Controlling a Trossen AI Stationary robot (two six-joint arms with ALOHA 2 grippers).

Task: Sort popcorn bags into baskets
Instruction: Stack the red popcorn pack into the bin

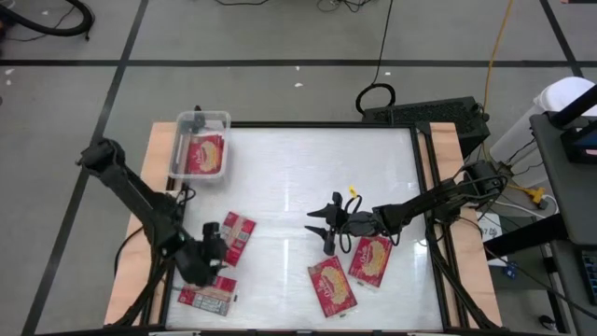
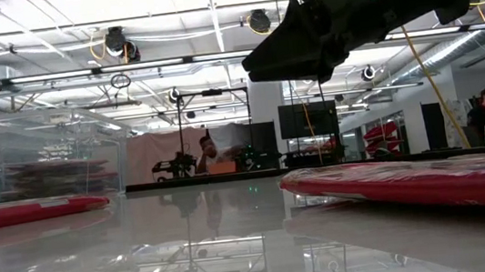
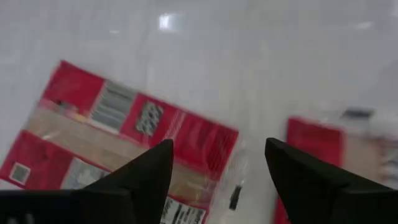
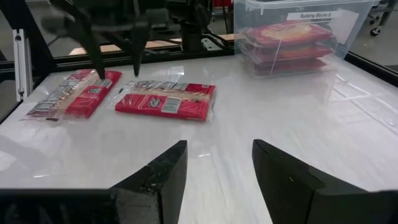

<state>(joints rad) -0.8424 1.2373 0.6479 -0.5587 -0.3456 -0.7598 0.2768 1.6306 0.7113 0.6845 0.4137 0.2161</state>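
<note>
Two popcorn bags (image 1: 238,238) below open left pincer (image 1: 213,245).

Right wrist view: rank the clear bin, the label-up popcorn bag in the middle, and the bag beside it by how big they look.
1. Clear bin, largest.
2. Middle popcorn bag.
3. Bag beside it, slightly smaller-looking; the two bags are close, so their order is unsure.

Left wrist view blurred, second popcorn bag (image 3: 336,155) cut by the edge, bin (image 1: 200,147) stack count unclear
</note>
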